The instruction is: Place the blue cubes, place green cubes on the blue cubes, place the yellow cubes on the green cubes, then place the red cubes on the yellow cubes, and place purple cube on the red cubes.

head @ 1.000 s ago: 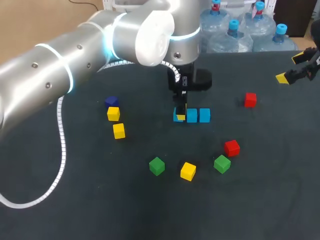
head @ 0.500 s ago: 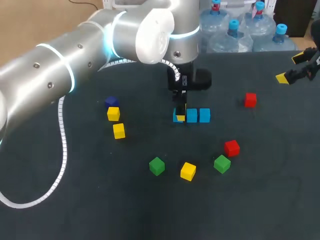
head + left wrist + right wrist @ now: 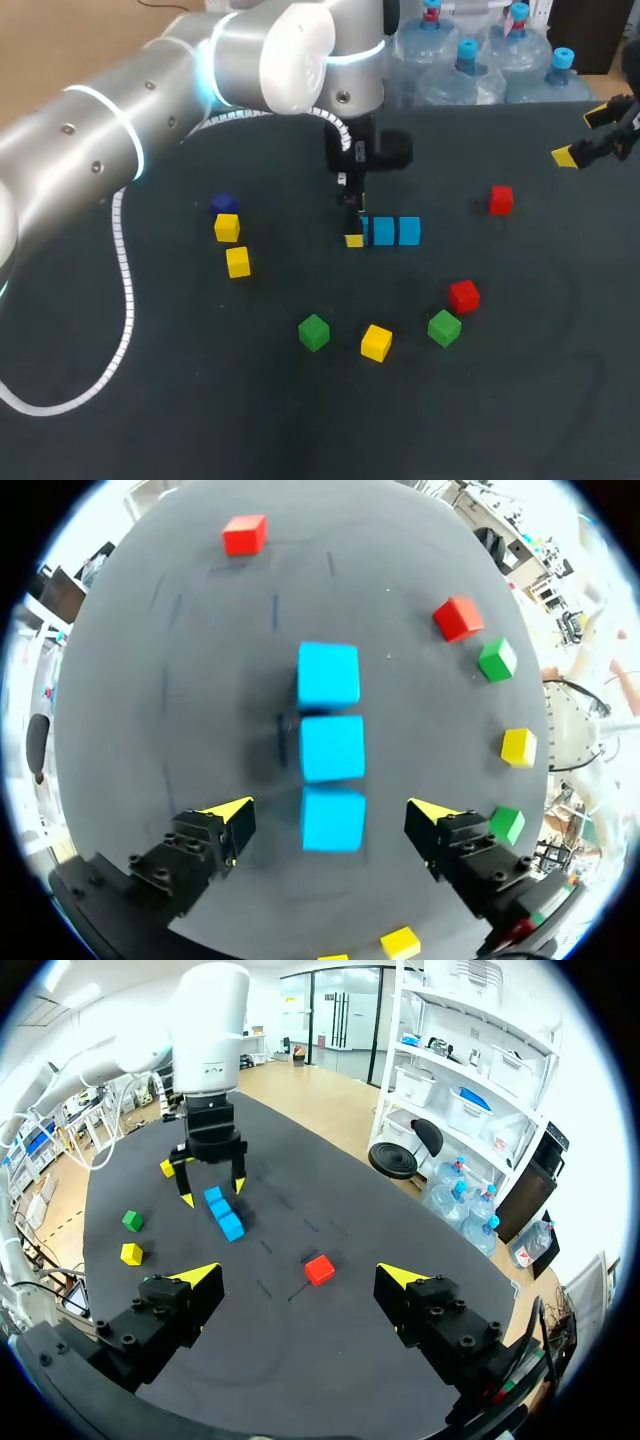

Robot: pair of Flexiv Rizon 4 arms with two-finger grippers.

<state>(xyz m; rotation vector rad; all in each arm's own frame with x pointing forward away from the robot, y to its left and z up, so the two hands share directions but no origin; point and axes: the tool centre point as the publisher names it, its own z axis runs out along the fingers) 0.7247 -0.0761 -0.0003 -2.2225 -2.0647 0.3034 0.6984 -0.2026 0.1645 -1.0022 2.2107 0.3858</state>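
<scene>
Three blue cubes [image 3: 332,748] lie in a close row at the middle of the worktop [image 3: 250,420], so the blue step looks nearly done. The left end effector [image 3: 333,812] hangs wide open, empty, over the row's end; the right end effector [image 3: 298,1276], also open and empty, sits far right. Next: close the left end effector on the row's end cube again to adjust it

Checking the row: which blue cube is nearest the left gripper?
The end blue cube, the only one between the left gripper's open fingers.

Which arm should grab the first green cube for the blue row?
Left, I'd say. The left hand hangs open over the blue cubes, and a green cube lies close in front of them. The right hand is open at the table's far right corner, well away from it.
</scene>
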